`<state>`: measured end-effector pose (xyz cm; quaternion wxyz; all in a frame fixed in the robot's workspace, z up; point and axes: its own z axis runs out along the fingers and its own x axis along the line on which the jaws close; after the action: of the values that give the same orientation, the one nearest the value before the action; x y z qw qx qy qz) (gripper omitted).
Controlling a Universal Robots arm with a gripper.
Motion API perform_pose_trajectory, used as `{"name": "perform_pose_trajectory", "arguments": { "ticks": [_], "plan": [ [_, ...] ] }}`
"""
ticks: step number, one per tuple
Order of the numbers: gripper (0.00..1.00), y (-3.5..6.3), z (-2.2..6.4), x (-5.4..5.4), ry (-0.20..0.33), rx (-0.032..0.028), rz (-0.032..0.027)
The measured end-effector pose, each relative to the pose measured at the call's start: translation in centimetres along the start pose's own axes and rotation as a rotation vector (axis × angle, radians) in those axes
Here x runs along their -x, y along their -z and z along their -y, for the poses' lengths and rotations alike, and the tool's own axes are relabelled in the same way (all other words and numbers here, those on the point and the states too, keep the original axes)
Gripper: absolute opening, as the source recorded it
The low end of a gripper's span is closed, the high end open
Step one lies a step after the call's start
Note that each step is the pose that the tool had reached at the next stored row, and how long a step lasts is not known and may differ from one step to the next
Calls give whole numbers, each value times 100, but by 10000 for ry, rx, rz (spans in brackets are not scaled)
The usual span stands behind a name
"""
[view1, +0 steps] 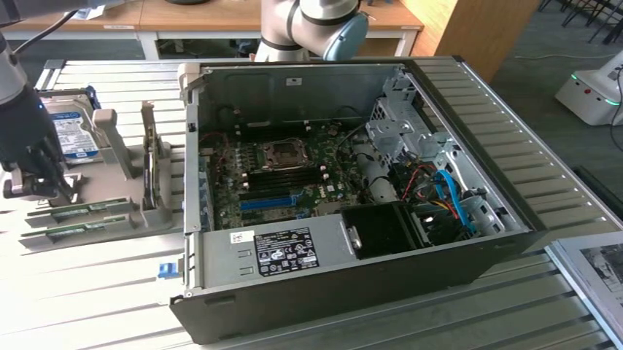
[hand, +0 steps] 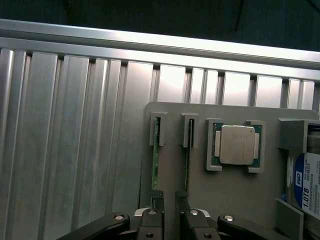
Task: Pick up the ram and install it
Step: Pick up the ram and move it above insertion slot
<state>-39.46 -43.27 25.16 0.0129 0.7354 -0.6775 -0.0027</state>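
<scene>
Two green ram sticks stand on edge in the slots of a grey holder (hand: 200,200). One ram stick (hand: 155,167) lies under my left fingertip, the other (hand: 187,160) just beside the right one. My gripper (hand: 169,196) hovers low over them, its fingers a narrow gap apart with only bare holder showing between. In the exterior view the gripper (view1: 39,189) hangs over the holder's sticks (view1: 78,212) at that view's left. The open computer case (view1: 341,277) shows its motherboard (view1: 277,179) with dark memory slots.
A square silver processor (hand: 236,145) sits in the holder beside the sticks. A hard drive (hand: 307,187) with a blue-white label stands at the holder's end (view1: 73,135). Everything rests on a ribbed metal table (hand: 75,140). The case's power supply (view1: 282,251) and drive cage (view1: 404,124) flank the board.
</scene>
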Motion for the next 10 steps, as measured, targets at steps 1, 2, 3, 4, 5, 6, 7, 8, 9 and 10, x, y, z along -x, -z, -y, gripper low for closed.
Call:
{"name": "perform_pose_trajectory", "arguments": {
  "ticks": [1, 2, 3, 4, 5, 6, 7, 8, 9, 10],
  "plan": [
    [24, 0, -1, -6, 0, 0, -2],
    [24, -1, -1, -12, 0, -1, -3],
    [24, 0, -1, -19, 0, 0, -5],
    [24, 0, -2, -25, 0, 1, -7],
    [24, 0, -2, -31, 0, 1, -8],
    [24, 0, -3, -37, 0, 2, -10],
    [24, 0, -3, -43, 0, 1, -12],
    [24, 0, -4, -50, 0, 2, -14],
    [24, -1, -4, -56, 0, 1, -15],
    [24, -1, -5, -62, 0, 1, -16]
  ]
}}
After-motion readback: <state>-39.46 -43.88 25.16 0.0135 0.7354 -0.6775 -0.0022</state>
